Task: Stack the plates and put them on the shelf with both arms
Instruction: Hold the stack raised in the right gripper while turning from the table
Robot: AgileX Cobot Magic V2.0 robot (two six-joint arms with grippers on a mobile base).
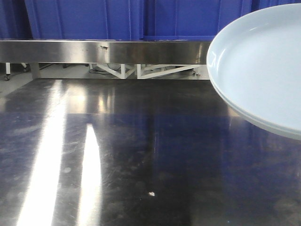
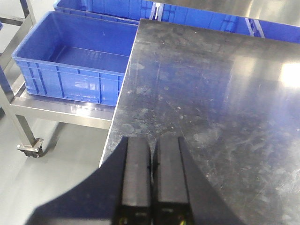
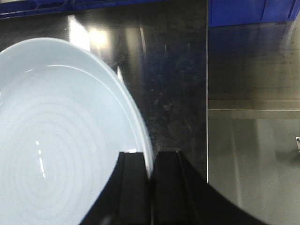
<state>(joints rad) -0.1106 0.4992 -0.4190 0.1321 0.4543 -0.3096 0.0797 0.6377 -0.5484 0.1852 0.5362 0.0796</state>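
Right end effector [image 3: 151, 165] pinches the rim of the plates [image 3: 56, 140], holding them raised off the steel worktop [image 3: 168, 70], apparently for carrying. Left end effector [image 2: 153, 152] hangs pressed together, empty, over the worktop's near corner; steel shelf [image 1: 94, 51] stands beyond.

Overhead lamps throw long white glare streaks across the steel table [image 1: 155, 155], blowing out its left side in the front view. The plate [image 3: 56, 140] carries small glints. The right gripper [image 3: 151, 164] looks near-black, underexposed and soft.
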